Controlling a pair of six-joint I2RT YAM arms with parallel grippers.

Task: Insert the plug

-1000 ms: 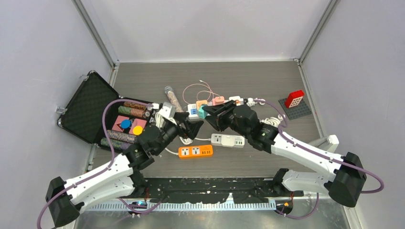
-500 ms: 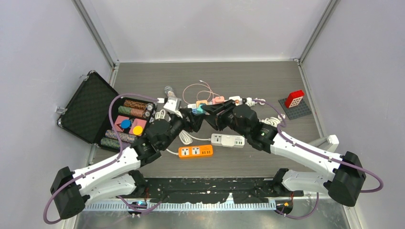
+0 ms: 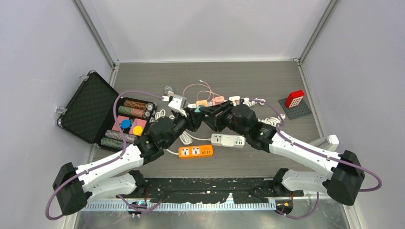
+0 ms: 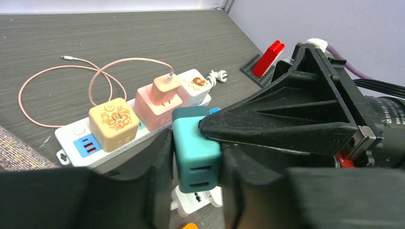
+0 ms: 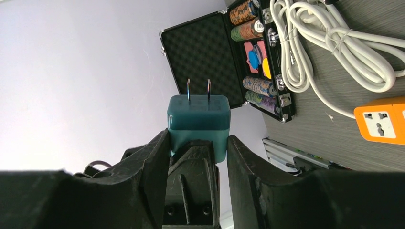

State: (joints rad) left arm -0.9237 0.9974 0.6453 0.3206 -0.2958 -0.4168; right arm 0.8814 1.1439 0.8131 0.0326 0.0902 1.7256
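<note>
A teal plug (image 3: 197,110) hangs above the table between both arms, its two prongs (image 5: 198,89) pointing away from my right wrist. My right gripper (image 3: 204,112) is shut on it, one finger on each side (image 5: 198,138). My left gripper (image 3: 193,116) comes from the opposite side, and its fingers press the plug's other two faces (image 4: 197,149). Below the plug lies a white power strip (image 4: 196,200). Just behind it, a longer white strip (image 4: 71,136) carries an orange cube, a pink cube with a cable and a white cube.
An orange power strip (image 3: 196,151) and a white one (image 3: 228,140) lie near the arms. An open black case (image 3: 90,109) with poker chips sits at left. A red brick (image 3: 294,98) stands on a grey plate at right. A coiled white cord (image 5: 329,43) lies by the case.
My left arm has moved level to the plug, and its jaws have closed in around it. The right arm kept holding the plug in place.
</note>
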